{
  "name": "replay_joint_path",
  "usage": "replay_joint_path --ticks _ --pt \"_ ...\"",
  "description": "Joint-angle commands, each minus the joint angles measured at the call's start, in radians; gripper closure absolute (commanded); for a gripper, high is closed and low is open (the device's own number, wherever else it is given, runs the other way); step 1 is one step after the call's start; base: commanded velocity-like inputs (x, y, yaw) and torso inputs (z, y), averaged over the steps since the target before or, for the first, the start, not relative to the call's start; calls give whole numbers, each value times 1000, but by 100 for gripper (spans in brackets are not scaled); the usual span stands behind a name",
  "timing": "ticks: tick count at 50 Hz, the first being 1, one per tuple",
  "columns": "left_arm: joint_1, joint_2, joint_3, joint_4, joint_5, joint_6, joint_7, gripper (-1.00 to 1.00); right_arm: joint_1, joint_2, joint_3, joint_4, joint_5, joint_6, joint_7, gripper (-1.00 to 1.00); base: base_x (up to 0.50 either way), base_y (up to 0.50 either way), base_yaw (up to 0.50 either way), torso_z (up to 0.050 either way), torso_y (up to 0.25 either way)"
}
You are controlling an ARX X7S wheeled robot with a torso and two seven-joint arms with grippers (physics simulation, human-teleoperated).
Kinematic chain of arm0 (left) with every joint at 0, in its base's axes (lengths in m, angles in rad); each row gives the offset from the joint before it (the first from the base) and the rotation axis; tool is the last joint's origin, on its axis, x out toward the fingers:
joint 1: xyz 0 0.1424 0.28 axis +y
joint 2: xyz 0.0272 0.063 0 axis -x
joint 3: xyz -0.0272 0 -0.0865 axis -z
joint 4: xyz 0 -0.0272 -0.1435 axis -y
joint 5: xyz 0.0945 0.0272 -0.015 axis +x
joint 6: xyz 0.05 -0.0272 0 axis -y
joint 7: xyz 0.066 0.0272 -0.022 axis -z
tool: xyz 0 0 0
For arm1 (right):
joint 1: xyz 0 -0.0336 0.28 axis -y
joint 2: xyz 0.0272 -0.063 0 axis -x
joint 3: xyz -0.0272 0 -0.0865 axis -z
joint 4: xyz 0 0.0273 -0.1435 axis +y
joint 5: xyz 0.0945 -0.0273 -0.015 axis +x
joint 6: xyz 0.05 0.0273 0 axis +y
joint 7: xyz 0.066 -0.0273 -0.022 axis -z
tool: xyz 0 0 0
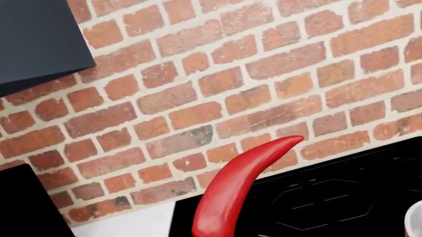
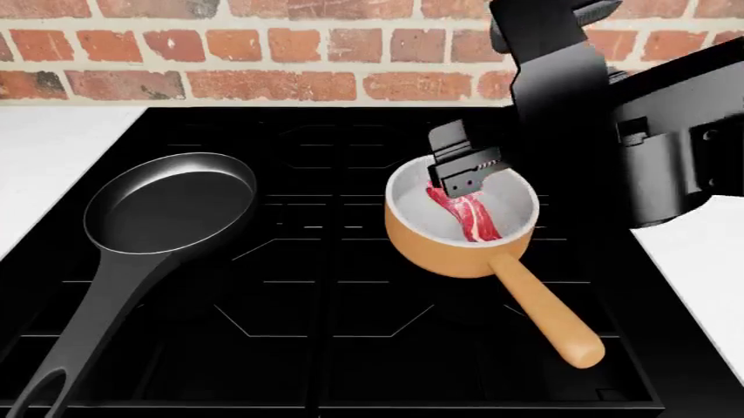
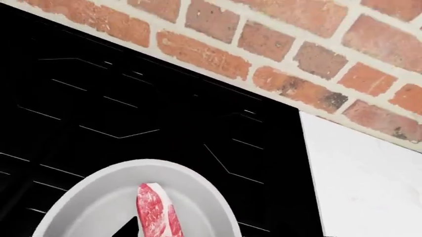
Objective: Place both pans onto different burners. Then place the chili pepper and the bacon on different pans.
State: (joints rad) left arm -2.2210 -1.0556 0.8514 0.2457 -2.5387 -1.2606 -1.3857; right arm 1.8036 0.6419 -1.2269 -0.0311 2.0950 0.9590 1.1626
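Right black gripper [image 2: 463, 178] reaches into the deep orange saucepan with white interior [image 2: 402, 222], its jaws open near the upper end of the pink-red, white-streaked bacon strip [image 2: 468, 216]. Strip's long axis runs diagonally across the pan floor, roughly in line with the straight orange handle.

Left gripper itself unseen; the glossy red curved chili pepper [image 1: 232, 192] fills the left wrist view, tip toward the brick wall [image 1: 250, 84], so grip state undeterminable.

Shallow black frying pan [image 2: 171, 205] sits well apart on the black stovetop [image 2: 337, 296], open grate between.

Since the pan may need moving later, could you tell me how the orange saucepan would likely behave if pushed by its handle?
The orange saucepan sits flat on the stovetop, so it would probably pivot rather than tip. Its long straight handle likely gives leverage. The bacon lies loose inside and might slide.
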Motion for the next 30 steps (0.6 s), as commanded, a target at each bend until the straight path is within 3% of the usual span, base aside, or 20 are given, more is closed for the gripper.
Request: replay_joint_path --ticks 1,19,30 --pt "23 15 -1 14 18 18 14 100 132 34 23 -59 138 31 123 -100 0 0 0 0 0" --pt "290 126 -57 12 313 84 210 100 193 111 55 -86 149 11 168 -100 0 0 0 0 0" --pt "380 187 -39 -47 444 96 299 100 177 117 50 -88 134 6 155 -100 0 0 0 0 0"
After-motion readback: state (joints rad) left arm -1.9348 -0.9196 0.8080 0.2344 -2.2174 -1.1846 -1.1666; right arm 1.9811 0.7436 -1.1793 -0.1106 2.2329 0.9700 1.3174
